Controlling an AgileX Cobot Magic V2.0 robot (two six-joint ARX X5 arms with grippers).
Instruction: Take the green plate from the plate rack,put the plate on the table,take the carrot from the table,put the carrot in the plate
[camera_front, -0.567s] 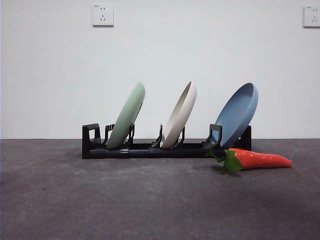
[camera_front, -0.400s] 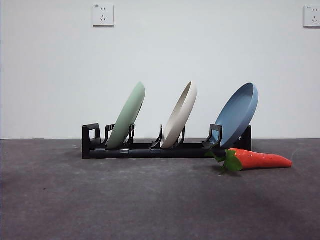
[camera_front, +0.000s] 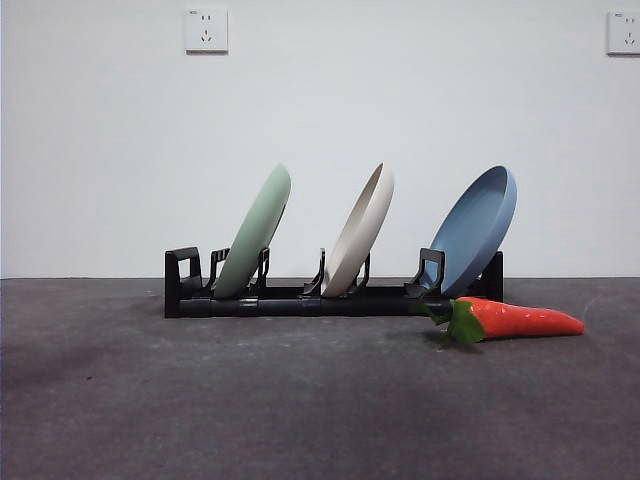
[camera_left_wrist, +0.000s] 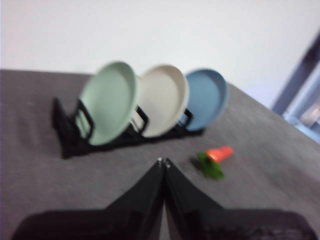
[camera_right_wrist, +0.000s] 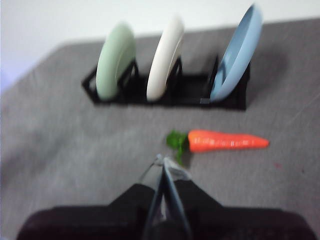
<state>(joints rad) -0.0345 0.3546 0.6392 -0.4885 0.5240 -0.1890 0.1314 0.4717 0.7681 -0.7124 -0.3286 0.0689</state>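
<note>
- Leaning in the leftmost slot of the plate rack (camera_front: 330, 297), the green plate (camera_front: 253, 232) stands on edge, tilted, with a cream plate (camera_front: 360, 230) and a blue plate (camera_front: 474, 230) to its right.
- Rightmost, the carrot (camera_front: 515, 319) lies on the table (camera_front: 200, 400), leaves towards the rack.
- The left gripper (camera_left_wrist: 163, 162), jaws closed and empty, hangs well short of the green plate and looks best placed for it.
- The right gripper (camera_right_wrist: 164, 167), also closed, hangs well short of the carrot's leaves.
- Both wrist views are blurred, and neither arm shows in the front view.

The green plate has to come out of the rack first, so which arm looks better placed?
Probably left: its wrist view shows the green plate nearest. The right gripper hangs well short of the carrot.
</note>
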